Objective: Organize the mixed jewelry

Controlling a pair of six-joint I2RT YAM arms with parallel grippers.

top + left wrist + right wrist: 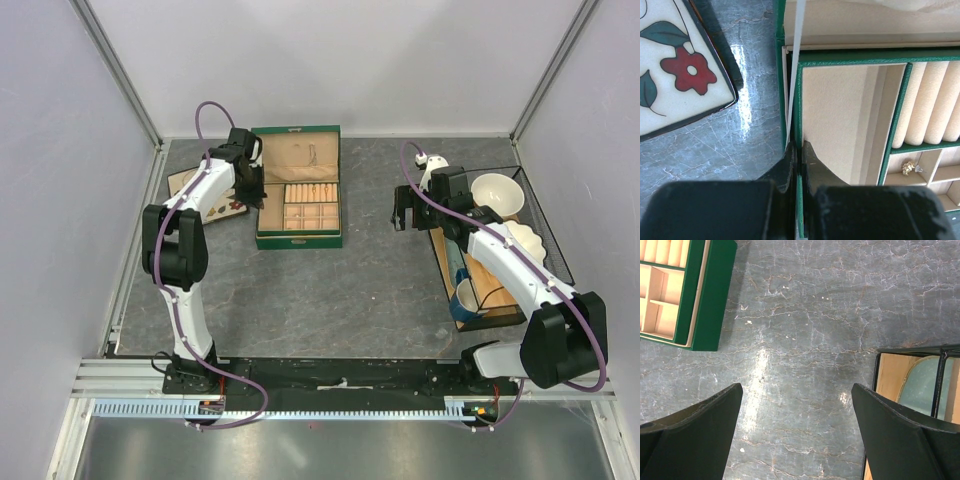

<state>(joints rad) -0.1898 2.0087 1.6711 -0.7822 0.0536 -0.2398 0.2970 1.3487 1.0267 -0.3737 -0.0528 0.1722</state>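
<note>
Left gripper [796, 150] pinches the left wall of the box's upper tray. A gold piece [908, 167] lies in a small compartment. Right gripper [797, 430] is spread wide over the table [815, 315], holding nothing.

Risk: if released here, the tray may drop into the box. The thin pinch may also slip.

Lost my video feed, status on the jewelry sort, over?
Left gripper shut on left wall of jewelry box's tray. Right gripper open, over table. One gold piece in small compartment. Nothing seen blocking.
</note>
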